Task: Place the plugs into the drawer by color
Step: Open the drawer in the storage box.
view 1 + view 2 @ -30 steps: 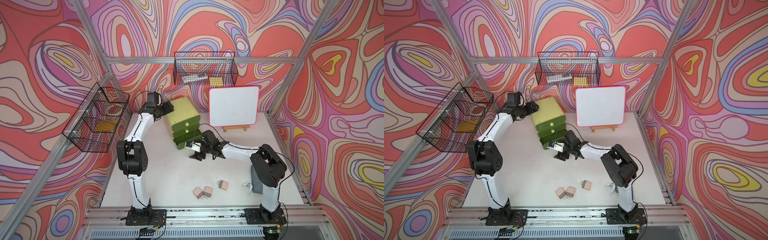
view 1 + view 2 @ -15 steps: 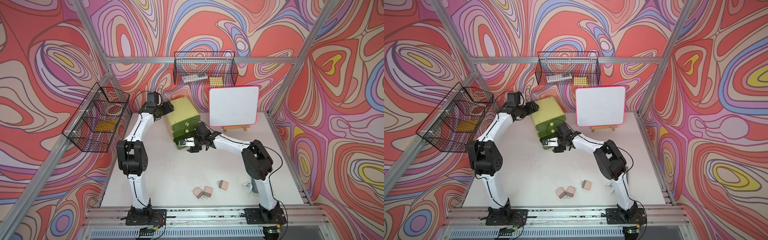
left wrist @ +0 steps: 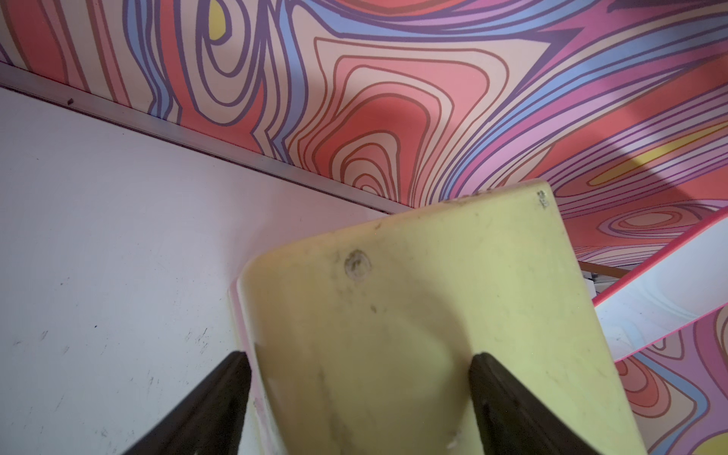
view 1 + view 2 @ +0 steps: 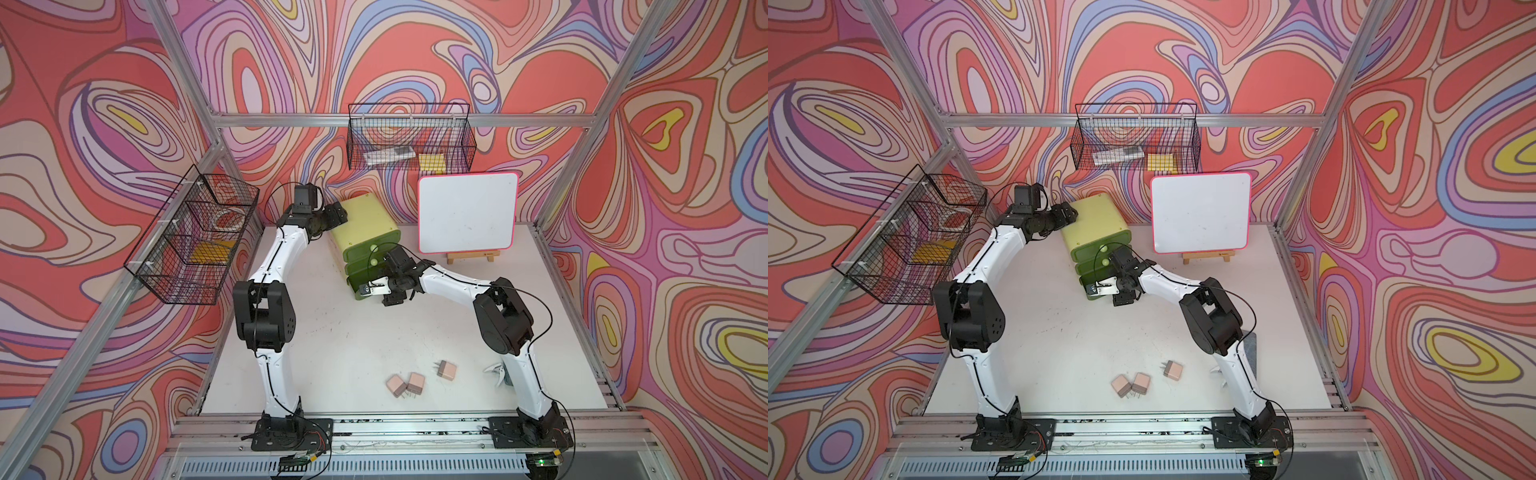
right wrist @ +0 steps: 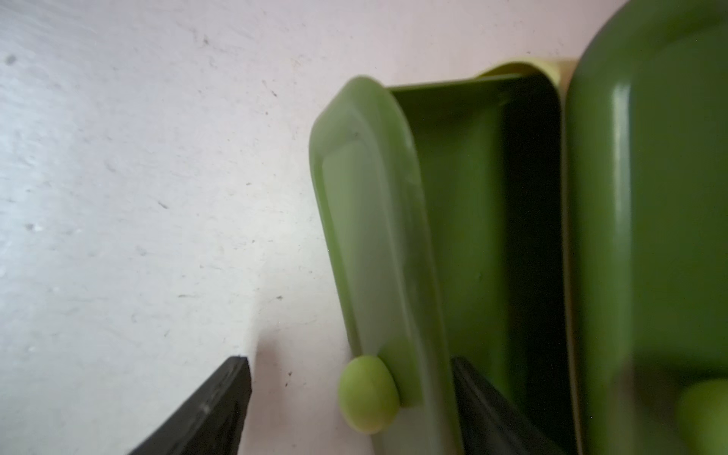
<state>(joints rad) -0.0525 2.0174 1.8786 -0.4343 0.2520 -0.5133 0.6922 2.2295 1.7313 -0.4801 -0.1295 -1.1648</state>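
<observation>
The lime-yellow drawer (image 4: 365, 226) chest stands at the back of the table in both top views. My left gripper (image 4: 338, 216) is open at its rear upper corner; in the left wrist view the yellow body (image 3: 433, 275) fills the gap between the jaws (image 3: 360, 358). My right gripper (image 4: 365, 289) is open at the bottom drawer (image 5: 370, 220), which is pulled partly out and looks empty. Its pale knob (image 5: 368, 394) lies between the jaws, one finger inside the cavity. Three pinkish-beige plugs (image 4: 395, 384) (image 4: 415, 382) (image 4: 446, 369) lie near the front edge.
A whiteboard on a small easel (image 4: 467, 216) stands right of the chest. Black wire baskets hang on the back wall (image 4: 409, 143) and the left wall (image 4: 195, 241). A white clip (image 4: 496, 372) lies beside the right arm's lower link.
My right gripper has shifted slightly left and back at the bottom drawer's front. The left arm and the plugs have stayed put.
</observation>
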